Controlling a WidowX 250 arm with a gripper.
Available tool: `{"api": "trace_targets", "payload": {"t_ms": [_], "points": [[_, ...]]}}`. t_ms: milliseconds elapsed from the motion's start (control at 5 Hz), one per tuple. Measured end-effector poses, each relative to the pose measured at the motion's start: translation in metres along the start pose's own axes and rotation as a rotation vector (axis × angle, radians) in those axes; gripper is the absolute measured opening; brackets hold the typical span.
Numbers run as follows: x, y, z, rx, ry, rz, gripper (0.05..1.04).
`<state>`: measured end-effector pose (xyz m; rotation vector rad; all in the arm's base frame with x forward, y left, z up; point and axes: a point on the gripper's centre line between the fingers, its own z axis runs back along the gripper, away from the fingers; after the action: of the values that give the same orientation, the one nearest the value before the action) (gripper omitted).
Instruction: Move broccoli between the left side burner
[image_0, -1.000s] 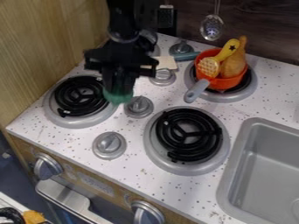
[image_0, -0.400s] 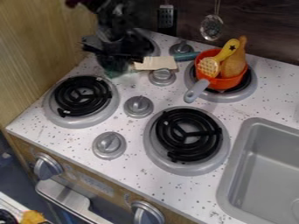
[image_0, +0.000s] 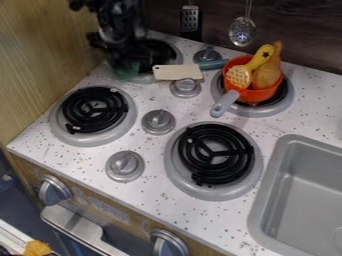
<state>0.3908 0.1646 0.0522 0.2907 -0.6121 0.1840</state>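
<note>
Gripper at upper left of view, hanging over the left edge of the rear-left burner. It has hold of the broccoli, closed on it; dark and blurred there, can't tell how wide the gap is. Broccoli is at the gripper's lower end, green part showing just below it. Can't tell if it touches the stove top.

Relative to gripper, as seen in view:
- Right, just beside: cream-bladed utensil, blue-green handle pointing away from gripper. Knob just below the blade, another knob above the handle.
- Below, a bit left: front-left burner, nothing on the coil.
- Below, slightly right: middle knob. Farther straight down: front knob.
- Lower right, well apart: front-right burner, coil bare.
- Right, well apart: orange pot on the rear-right burner, grey handle toward the front. Yellow utensil and tan drumstick-shaped thing stand in it, leaning.
- Far lower right: grey sink.
- Upper right: slotted tool and perforated ladle hang by the dark back wall.
- Left: wood panel.
</note>
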Motion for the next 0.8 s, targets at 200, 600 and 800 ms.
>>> {"api": "trace_targets", "payload": {"t_ms": [200, 600, 800], "points": [[-0.001, 0.015, -0.006, -0.002, 0.027, 0.013, 0.323], [-0.018, 0.018, -0.005, 0.009, 0.142, 0.002, 0.295], [-0.026, 0.017, -0.005, 0.011, 0.171, 0.020, 0.116]]}}
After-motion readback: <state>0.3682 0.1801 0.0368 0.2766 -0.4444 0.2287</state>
